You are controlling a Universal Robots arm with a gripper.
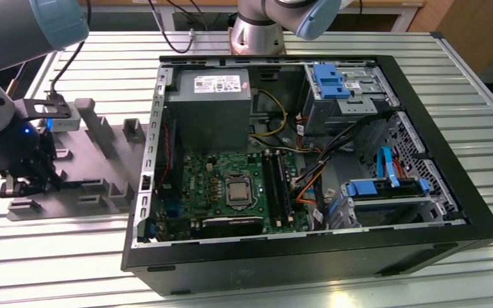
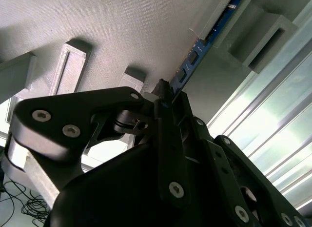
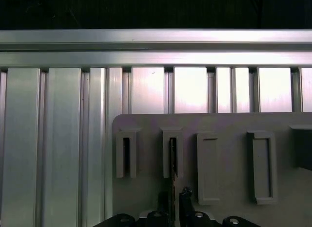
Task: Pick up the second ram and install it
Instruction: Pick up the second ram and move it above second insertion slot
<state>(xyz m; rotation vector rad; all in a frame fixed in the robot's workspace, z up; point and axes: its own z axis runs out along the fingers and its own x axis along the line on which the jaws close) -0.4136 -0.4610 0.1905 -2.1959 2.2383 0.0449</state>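
Note:
The second ram (image 2: 195, 56) is a narrow blue board with dark chips, standing on edge in a slot of the grey holder plate (image 2: 122, 31). In the first wrist view it shows edge-on as a thin dark line (image 3: 172, 156) in a grey holder block. My gripper (image 2: 165, 97) is down over the near end of the stick, its black fingers part open on either side of it (image 3: 174, 200). In the exterior view the gripper (image 1: 25, 186) sits low on the holder plate (image 1: 92, 173), at that view's left, well away from the computer.
An open black computer case (image 1: 452, 212) lies on the slatted aluminium table (image 1: 67, 269). Inside are the green motherboard with long black memory slots (image 1: 274, 183), a grey power supply (image 1: 212, 109), cables and blue drive brackets (image 1: 384, 189). Several grey holder blocks (image 3: 261, 166) stand around the gripper.

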